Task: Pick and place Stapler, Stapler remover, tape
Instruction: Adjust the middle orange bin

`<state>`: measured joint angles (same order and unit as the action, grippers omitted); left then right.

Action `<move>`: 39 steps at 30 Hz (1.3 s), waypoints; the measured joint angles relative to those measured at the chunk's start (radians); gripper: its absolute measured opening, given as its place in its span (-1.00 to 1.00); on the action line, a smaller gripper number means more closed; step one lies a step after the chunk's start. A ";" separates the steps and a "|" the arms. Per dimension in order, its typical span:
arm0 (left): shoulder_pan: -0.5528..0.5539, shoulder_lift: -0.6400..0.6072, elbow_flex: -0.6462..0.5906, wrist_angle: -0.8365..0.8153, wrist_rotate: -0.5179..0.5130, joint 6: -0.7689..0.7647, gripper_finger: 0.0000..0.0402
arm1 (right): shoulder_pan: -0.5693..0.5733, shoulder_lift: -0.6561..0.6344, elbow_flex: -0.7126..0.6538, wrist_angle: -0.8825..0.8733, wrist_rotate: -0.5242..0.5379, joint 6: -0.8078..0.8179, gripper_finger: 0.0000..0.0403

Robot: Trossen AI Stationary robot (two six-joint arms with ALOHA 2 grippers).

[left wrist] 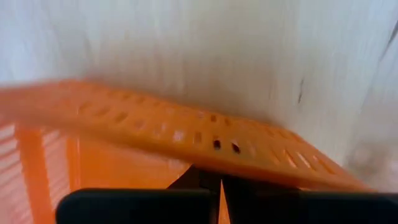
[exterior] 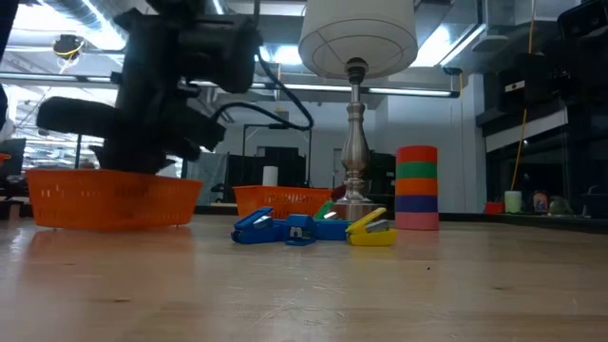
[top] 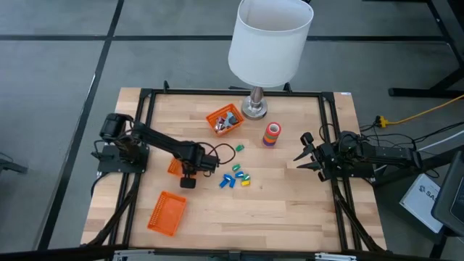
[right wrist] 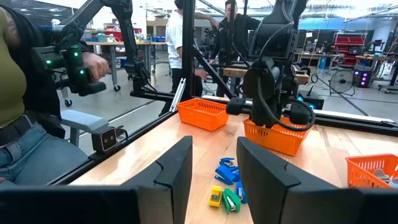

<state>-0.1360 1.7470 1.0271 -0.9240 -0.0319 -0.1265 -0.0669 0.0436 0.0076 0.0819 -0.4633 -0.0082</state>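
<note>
1. The left hand (top: pixel 188 178) is low over a small orange basket (top: pixel 175 167) left of the worktop's (top: pixel 290 210) middle. The left wrist view shows the basket's rim (left wrist: pixel 186 134) right in front of the fingers; the hand is pinched shut.
2. The right hand (top: pixel 304 153) waits at the worktop's right edge, its fingers (right wrist: pixel 177 163) spread apart and holding nothing.
3. The tape (top: pixel 272 134) stands as a stack of coloured rolls, red on top, then green, orange, purple and pink, just right of the lamp (top: pixel 254 109) base.
4. A loose cluster of small blue, green and yellow pieces (top: pixel 235 177) lies at the middle of the worktop, between the two hands.
5. A second basket (top: pixel 225 119) with small items in it sits left of the lamp base; a third (top: pixel 167 213) lies near the front left.
</note>
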 joint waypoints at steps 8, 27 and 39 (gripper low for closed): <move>0.000 0.020 0.000 0.182 -0.001 0.047 -0.98 | 0.000 0.000 0.000 0.000 0.000 0.000 -0.36; 0.073 0.021 0.000 0.675 -0.108 0.219 -0.99 | 0.000 0.000 0.000 0.000 0.000 0.000 -0.36; 0.170 0.016 0.009 0.863 -0.104 0.250 -0.96 | 0.000 0.000 0.000 0.000 0.000 0.000 -0.36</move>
<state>0.0343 1.7626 1.0366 -0.0608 -0.1360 0.1237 -0.0669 0.0437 0.0078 0.0822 -0.4633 -0.0082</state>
